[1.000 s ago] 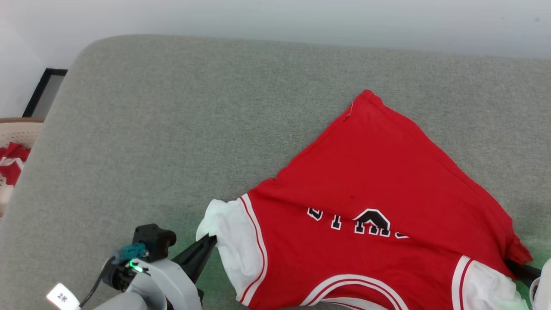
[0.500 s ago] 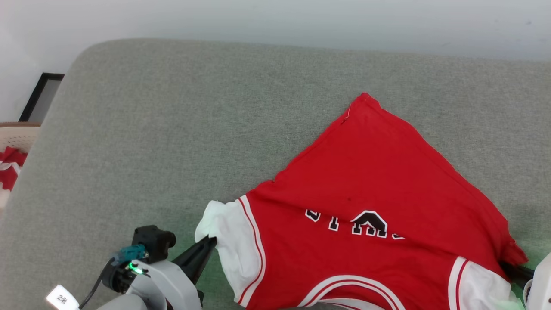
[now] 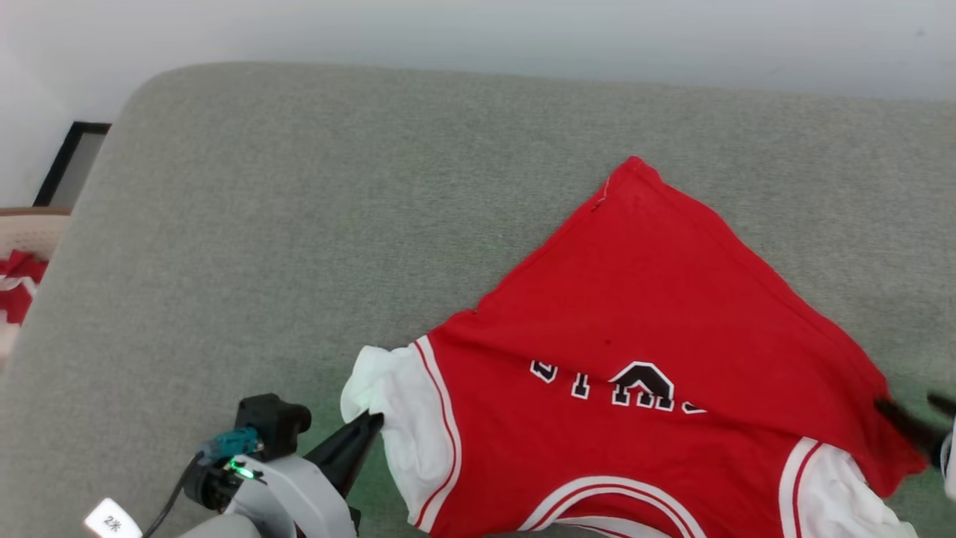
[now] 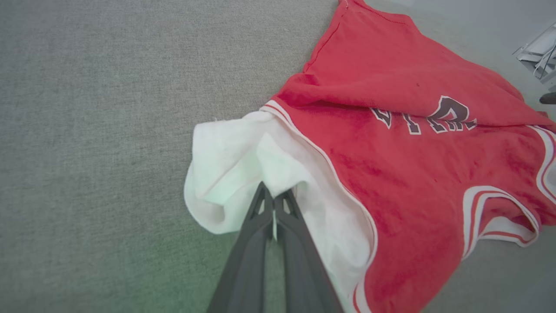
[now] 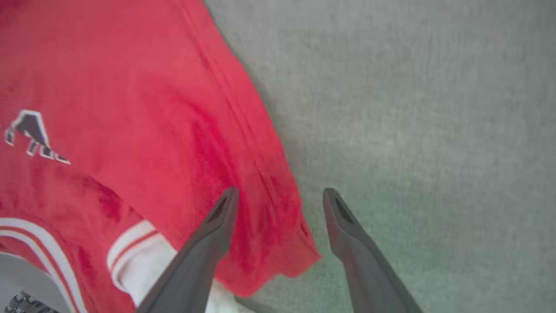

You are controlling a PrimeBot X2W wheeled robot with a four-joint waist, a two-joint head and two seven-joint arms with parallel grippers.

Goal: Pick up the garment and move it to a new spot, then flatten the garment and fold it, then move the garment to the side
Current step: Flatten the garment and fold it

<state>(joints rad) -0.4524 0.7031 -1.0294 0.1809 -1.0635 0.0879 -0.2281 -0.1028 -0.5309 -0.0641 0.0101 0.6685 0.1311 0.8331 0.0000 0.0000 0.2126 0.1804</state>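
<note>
The garment (image 3: 642,299), a red jersey with white sleeves and black block letters, lies spread on the grey cushioned surface (image 3: 299,224), its hem corner pointing away from me. My left gripper (image 3: 371,422) is shut on the white left sleeve; in the left wrist view its closed fingers (image 4: 274,201) pinch a bunched fold of that sleeve (image 4: 234,161). At the garment's right edge my right gripper (image 3: 915,409) stands open. In the right wrist view its gripper (image 5: 280,195) straddles the garment's red side edge (image 5: 269,208) without clamping it.
A pale basket (image 3: 30,228) holding a red-and-white cloth lump (image 3: 15,288) sits off the surface's left edge, with a black frame (image 3: 71,161) behind it. A pale wall runs along the back. Bare grey surface extends left and behind the garment.
My right gripper has opened and let go of the garment's right edge, its fingers now showing higher at the picture's right edge. The left gripper keeps its hold on the sleeve.
</note>
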